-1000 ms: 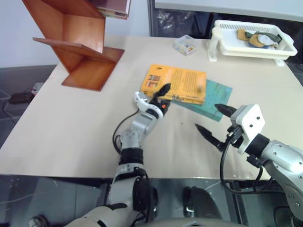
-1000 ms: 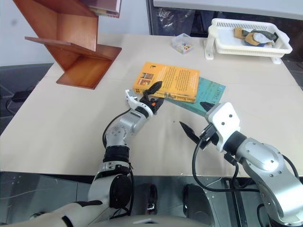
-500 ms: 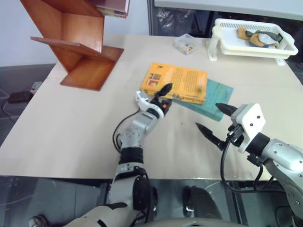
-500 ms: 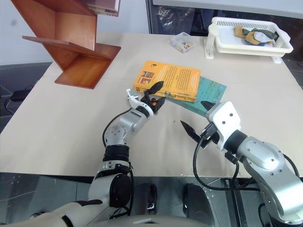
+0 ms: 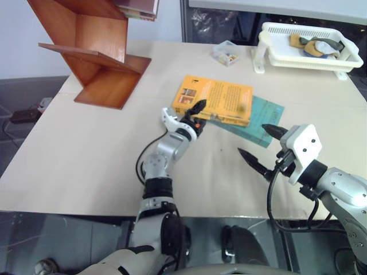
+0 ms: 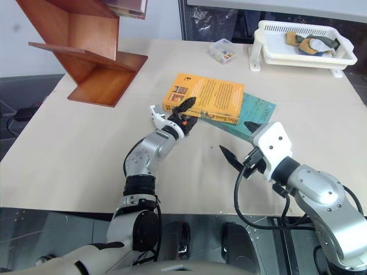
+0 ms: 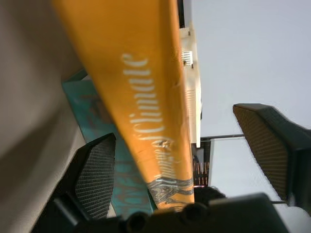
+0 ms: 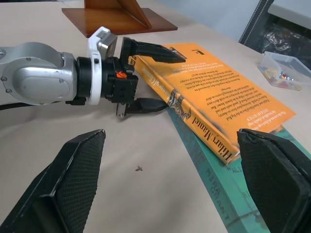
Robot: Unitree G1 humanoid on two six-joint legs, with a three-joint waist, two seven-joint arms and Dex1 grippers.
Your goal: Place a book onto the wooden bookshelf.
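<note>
With book (image 5: 213, 100) corner between left claw (image 5: 195, 114) fingers, not yet clamped: spine running rightward from claw; right claw (image 5: 259, 148) wide open, empty, farther.

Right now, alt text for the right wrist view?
The left gripper straddles the left corner of the book, one finger above, one below. The book lies on a teal book; the wooden bookshelf stands behind.
</note>
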